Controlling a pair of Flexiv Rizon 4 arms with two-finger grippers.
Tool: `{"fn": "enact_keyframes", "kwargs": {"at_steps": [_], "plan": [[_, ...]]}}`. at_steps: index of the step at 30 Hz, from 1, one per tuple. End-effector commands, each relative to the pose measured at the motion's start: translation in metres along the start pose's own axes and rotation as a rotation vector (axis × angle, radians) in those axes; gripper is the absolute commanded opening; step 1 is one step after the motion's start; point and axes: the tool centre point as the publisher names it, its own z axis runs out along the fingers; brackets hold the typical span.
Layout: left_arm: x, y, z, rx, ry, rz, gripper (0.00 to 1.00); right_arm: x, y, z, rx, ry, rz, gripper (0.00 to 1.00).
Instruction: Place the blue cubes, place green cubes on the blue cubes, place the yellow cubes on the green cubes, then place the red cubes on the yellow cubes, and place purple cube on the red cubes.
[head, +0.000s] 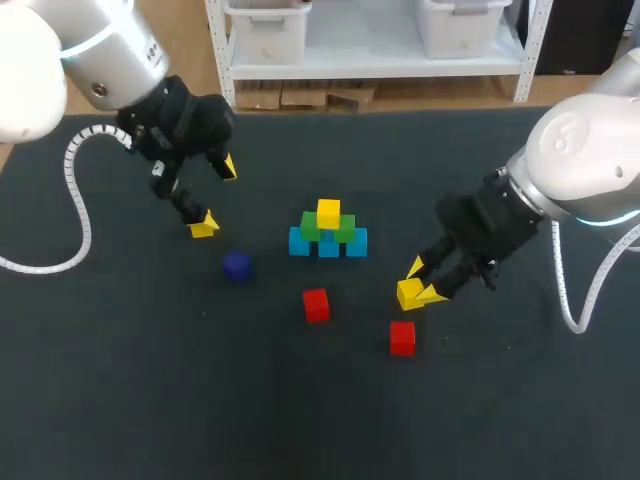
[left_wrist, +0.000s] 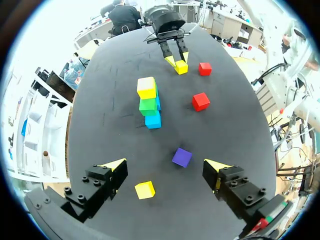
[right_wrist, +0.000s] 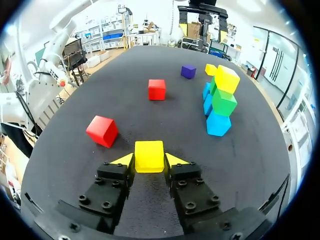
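Right gripper (right_wrist: 149, 161) is pinched on a yellow cube (right_wrist: 149, 155), one finger on each side, low over the table (head: 120, 400) between the stack (head: 328, 230) and the right edge, and I can't tell if the cube is off the surface. If it were me I'd lift it straight up first, since a red cube (head: 402, 337) sits just beside it toward the near edge. Then I'd bring it in high over the stack near the middle of the table and lower it flat onto the green cubes (head: 312, 226) next to the top yellow cube (head: 328, 212), letting go only once it's seated, because a nudge could shove the blue cubes (head: 299, 242) apart. Arm-wise, the right one comes in from the right edge with the wrist tipped down toward the middle. Left gripper (left_wrist: 165, 167) hangs spread wide near the far left corner, over a spare yellow cube (left_wrist: 145, 189) it isn't touching, purple cube (left_wrist: 182, 157) just ahead
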Motion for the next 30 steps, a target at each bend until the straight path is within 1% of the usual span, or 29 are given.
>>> {"fn": "enact_keyframes", "kwargs": {"at_steps": [1,6,10,14,18,22,30], "plan": [[0.001,-0.001,0.000,-0.003,-0.003,0.003,1.00,0.001,-0.002,-0.001,0.002,0.002,0.006,0.00],[0.001,-0.001,0.000,-0.003,-0.003,0.003,1.00,-0.005,-0.004,-0.007,0.015,0.009,0.020,0.00],[0.001,-0.001,0.000,-0.003,-0.003,0.003,1.00,-0.012,-0.010,-0.018,0.044,0.020,0.041,0.00],[0.001,-0.001,0.000,-0.003,-0.003,0.003,1.00,-0.019,-0.024,-0.027,0.096,0.022,0.117,0.00],[0.001,-0.001,0.000,-0.003,-0.003,0.003,1.00,-0.028,-0.037,-0.032,0.144,0.018,0.168,0.00],[0.001,-0.001,0.000,-0.003,-0.003,0.003,1.00,-0.040,-0.051,-0.033,0.172,0.020,0.176,0.00],[0.001,-0.001,0.000,-0.003,-0.003,0.003,1.00,-0.055,-0.070,-0.032,0.185,0.023,0.171,0.00]]}}
